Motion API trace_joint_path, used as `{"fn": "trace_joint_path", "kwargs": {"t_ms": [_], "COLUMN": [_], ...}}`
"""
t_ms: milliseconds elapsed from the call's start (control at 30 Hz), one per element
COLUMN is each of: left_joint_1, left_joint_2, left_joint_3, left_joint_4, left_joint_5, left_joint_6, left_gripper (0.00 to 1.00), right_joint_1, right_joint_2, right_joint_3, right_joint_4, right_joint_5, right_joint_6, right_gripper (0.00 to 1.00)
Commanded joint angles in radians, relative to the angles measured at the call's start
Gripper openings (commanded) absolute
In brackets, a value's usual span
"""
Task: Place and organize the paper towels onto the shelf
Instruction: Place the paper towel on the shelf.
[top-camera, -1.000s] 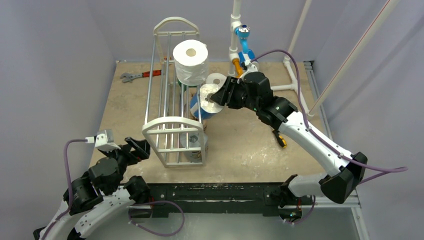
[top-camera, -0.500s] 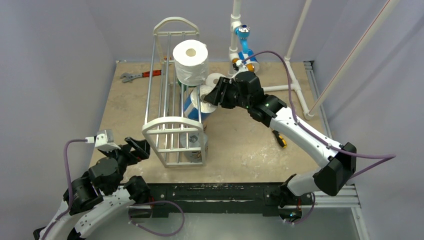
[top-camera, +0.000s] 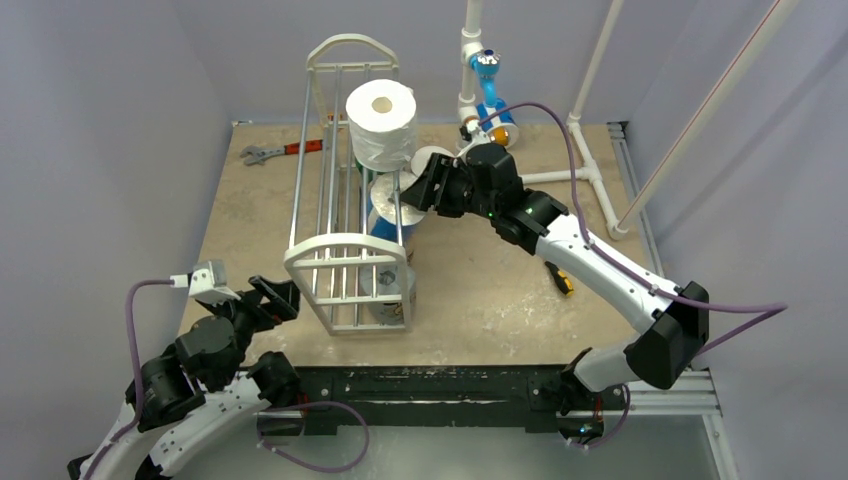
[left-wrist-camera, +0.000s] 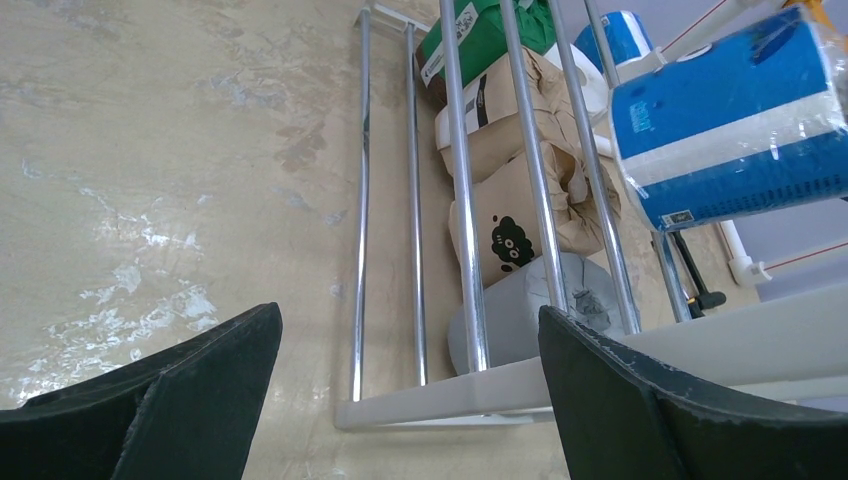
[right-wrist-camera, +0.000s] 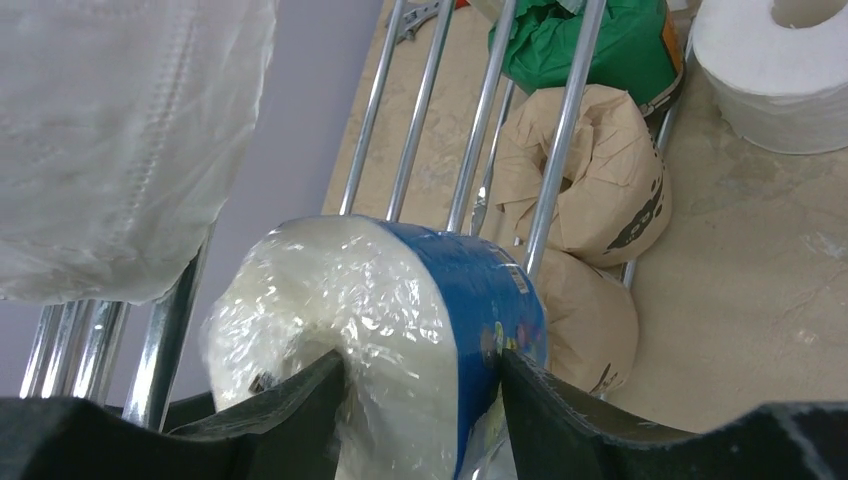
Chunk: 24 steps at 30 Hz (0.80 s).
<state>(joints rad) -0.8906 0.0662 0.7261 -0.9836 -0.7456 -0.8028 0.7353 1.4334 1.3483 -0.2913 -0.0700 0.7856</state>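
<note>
The shelf (top-camera: 345, 262) stands mid-table, its long side running away from me. A plain white roll (top-camera: 381, 122) sits upright on its top rods. My right gripper (top-camera: 415, 190) reaches in from the shelf's right side and is opening around a blue-white wrapped roll (top-camera: 385, 215), which rests on the middle rods. In the right wrist view one finger (right-wrist-camera: 300, 400) is at the roll's (right-wrist-camera: 420, 300) end face and the other its blue side. Green (left-wrist-camera: 470, 35), tan (left-wrist-camera: 510, 200) and grey (left-wrist-camera: 530, 310) rolls lie on the bottom tier. My left gripper (top-camera: 270, 298) hangs open near the shelf's front left corner.
Another white roll (top-camera: 432, 157) stands on the table behind the right gripper. A wrench (top-camera: 280, 150) lies at the back left. A white pipe frame with blue and orange fittings (top-camera: 480, 70) rises at the back right. A small yellow-black tool (top-camera: 560, 278) lies under the right arm.
The right arm has reached left and carried the blue-white roll a little further in between the shelf's rods. The left arm has not moved.
</note>
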Motion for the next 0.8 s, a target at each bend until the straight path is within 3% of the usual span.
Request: {"fn": "trace_joint_path", "kwargs": {"t_ms": [0, 433, 767], "left_joint_1": [-0.002, -0.002, -0.002], "left_joint_2": [-0.007, -0.003, -0.011], "left_joint_3": [0.004, 0.007, 0.025], "left_joint_4": [0.005, 0.005, -0.022], "left_joint_5": [0.006, 0.009, -0.008], "left_joint_6": [-0.013, -0.010, -0.011], "left_gripper": [1.00, 0.99, 1.00], "right_joint_1": [0.009, 0.009, 0.007], "right_joint_2": [-0.027, -0.061, -0.306], "right_joint_3": [0.035, 0.032, -0.043], "right_joint_4": [0.061, 0.016, -0.157], "right_joint_5": [0.004, 0.020, 0.084], "right_joint_6": [0.014, 0.011, -0.068], "right_gripper": [0.58, 0.73, 0.83]}}
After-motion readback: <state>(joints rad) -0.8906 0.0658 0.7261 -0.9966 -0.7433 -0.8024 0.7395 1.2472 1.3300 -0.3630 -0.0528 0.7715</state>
